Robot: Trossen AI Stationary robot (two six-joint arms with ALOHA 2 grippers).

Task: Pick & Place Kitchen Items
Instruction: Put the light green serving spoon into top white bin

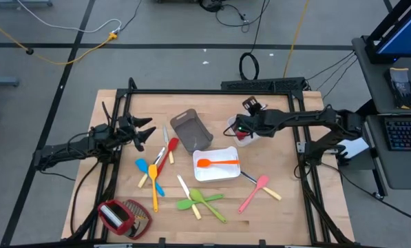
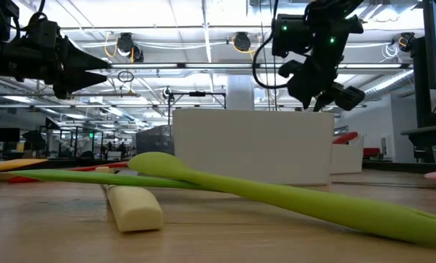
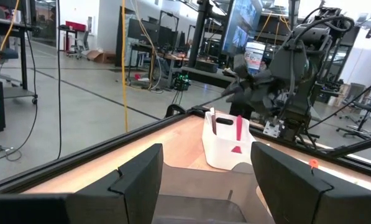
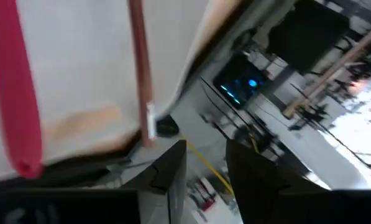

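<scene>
Slim utensils lie flat on the wooden table: red (image 1: 168,154), blue (image 1: 150,175) and yellow (image 1: 154,187) ones near the left, green spoons (image 1: 202,200) near the front, a pink spatula (image 1: 253,193). An orange spoon (image 1: 217,162) lies in the white tray (image 1: 227,173). A red utensil (image 4: 11,93) and a brownish handle (image 4: 138,62) stand in a white cup-like container (image 1: 246,136). My right gripper (image 1: 238,129) hovers over that container, fingers slightly apart, holding nothing. My left gripper (image 1: 149,132) hangs open above the table, beside the grey tray (image 1: 190,129).
A red-and-silver thing with a woven part (image 1: 122,217) sits at the near left corner. In the low view a green spoon (image 2: 276,193) and a pale knife handle (image 2: 134,208) lie close to the camera. A black frame rail (image 1: 212,91) borders the table.
</scene>
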